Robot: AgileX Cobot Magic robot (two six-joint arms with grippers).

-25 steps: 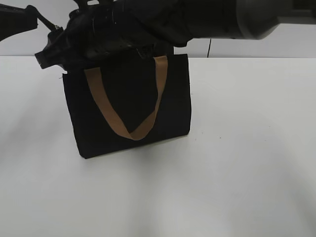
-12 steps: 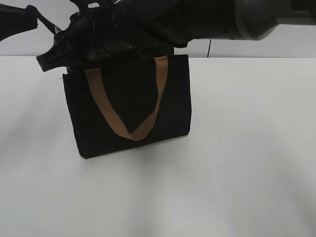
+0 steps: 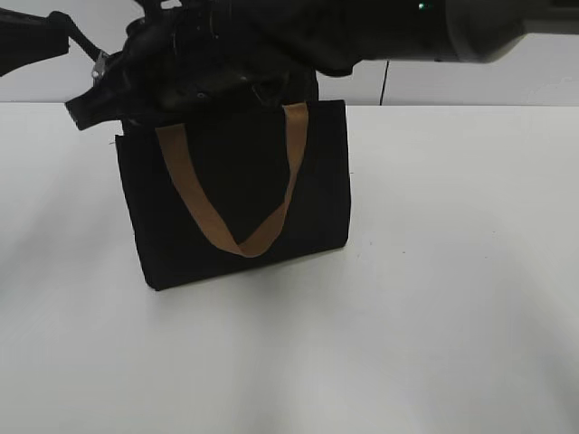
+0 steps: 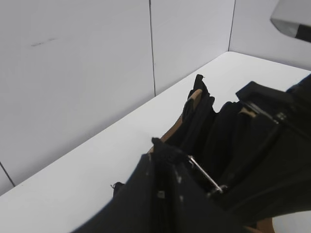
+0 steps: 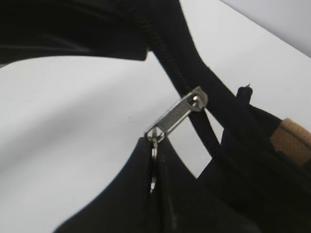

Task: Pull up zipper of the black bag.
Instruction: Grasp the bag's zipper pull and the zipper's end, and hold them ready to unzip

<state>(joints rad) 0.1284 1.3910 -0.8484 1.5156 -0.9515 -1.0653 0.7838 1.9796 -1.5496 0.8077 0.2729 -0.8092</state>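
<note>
The black bag (image 3: pixel 235 181) stands upright on the white table, one tan strap (image 3: pixel 217 226) hanging down its front. My right gripper (image 3: pixel 95 86) reaches across to the bag's top left corner. It is shut on the ring of the silver zipper pull (image 5: pixel 176 116), with fingertips (image 5: pixel 154 167) closed round it. The zipper (image 5: pixel 167 63) runs taut past the slider. The pull also shows in the exterior view (image 3: pixel 98 61) and the left wrist view (image 4: pixel 206 175). My left gripper (image 3: pixel 61 25) is shut on the zipper's black fabric end (image 4: pixel 163 148), left of the bag.
The white table (image 3: pixel 434 271) spreads round the bag. A white panelled wall (image 4: pixel 97 73) stands right behind it. The right arm (image 3: pixel 380 32) spans the top of the exterior view and hides the bag's top edge.
The silver pull and the right gripper have shifted slightly left. The bag and the left arm have stayed where they were.
</note>
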